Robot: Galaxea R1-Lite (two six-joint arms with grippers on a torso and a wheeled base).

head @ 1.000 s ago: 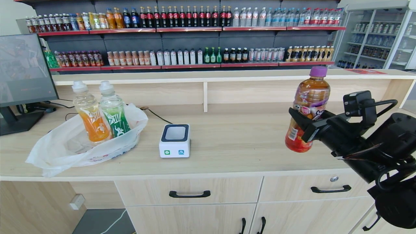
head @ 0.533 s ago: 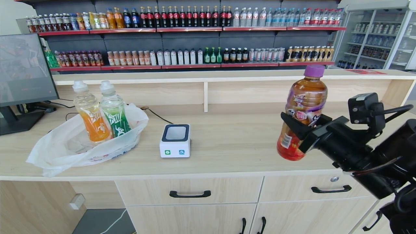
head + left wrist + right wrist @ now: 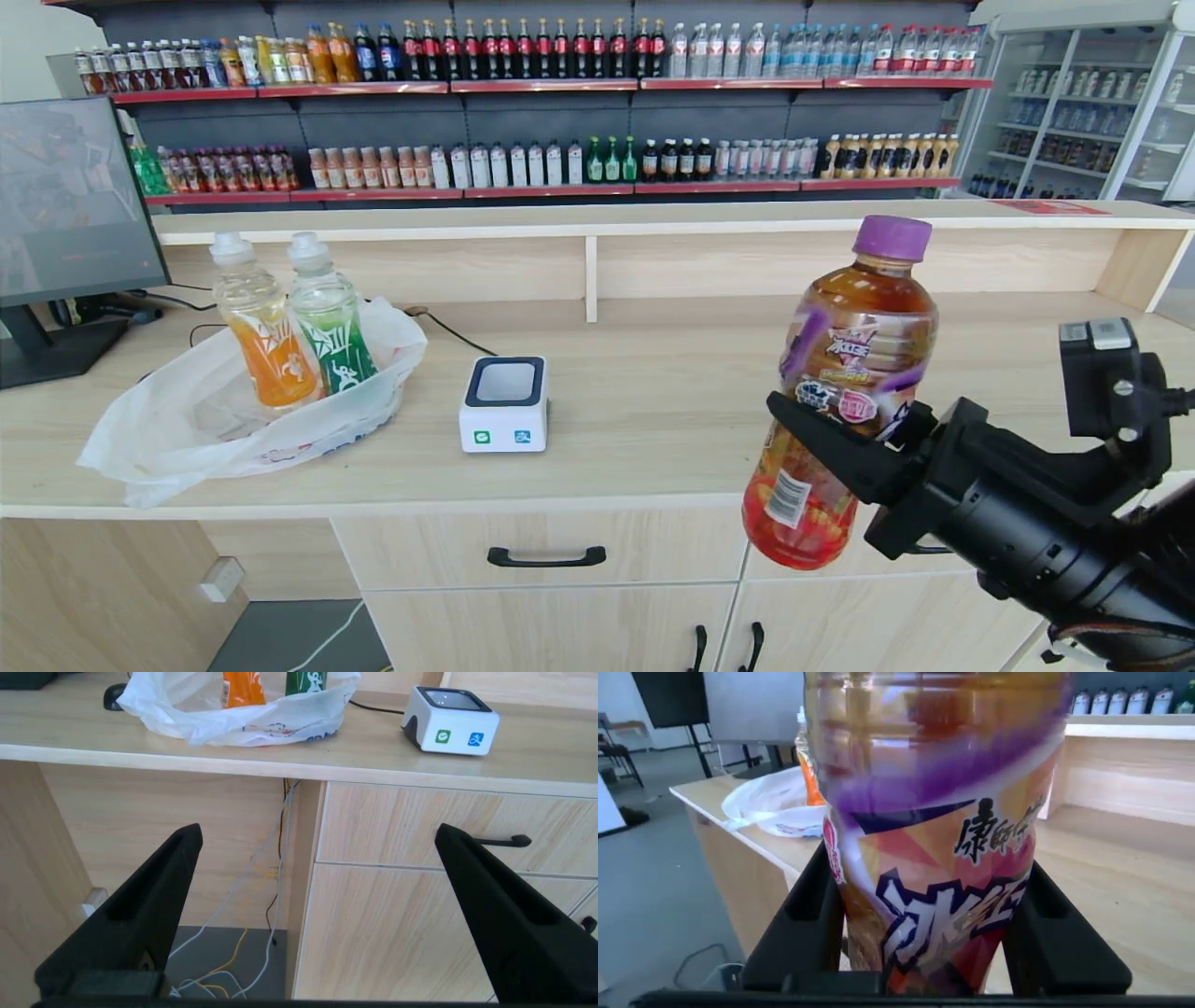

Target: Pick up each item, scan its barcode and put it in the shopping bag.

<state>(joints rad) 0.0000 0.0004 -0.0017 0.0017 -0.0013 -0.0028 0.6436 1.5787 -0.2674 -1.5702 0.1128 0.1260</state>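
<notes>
The right hand (image 3: 845, 443) is clamped on a tea bottle (image 3: 854, 373) with a purple cap. Its two black fingers press the label on either side, as the right wrist view shows close up (hand (image 3: 929, 933), bottle (image 3: 934, 859)). The bottle hangs in the air, off the worktop (image 3: 653, 411) and well to the right of the scanner (image 3: 502, 404). It is tilted, base toward the robot's left and cap leaning right, with a white barcode patch showing low on its side.

The left hand (image 3: 318, 915) is spread wide with nothing between its fingers. It sits below the worktop's edge, facing the cabinet front.

The white shopping bag (image 3: 187, 429) lies open on the left part of the worktop, just left of the scanner. Two bottles stand in it side by side and touching: an orange bottle (image 3: 261, 327) and a green bottle (image 3: 329, 322). A monitor (image 3: 65, 205) stands at the far left.
</notes>
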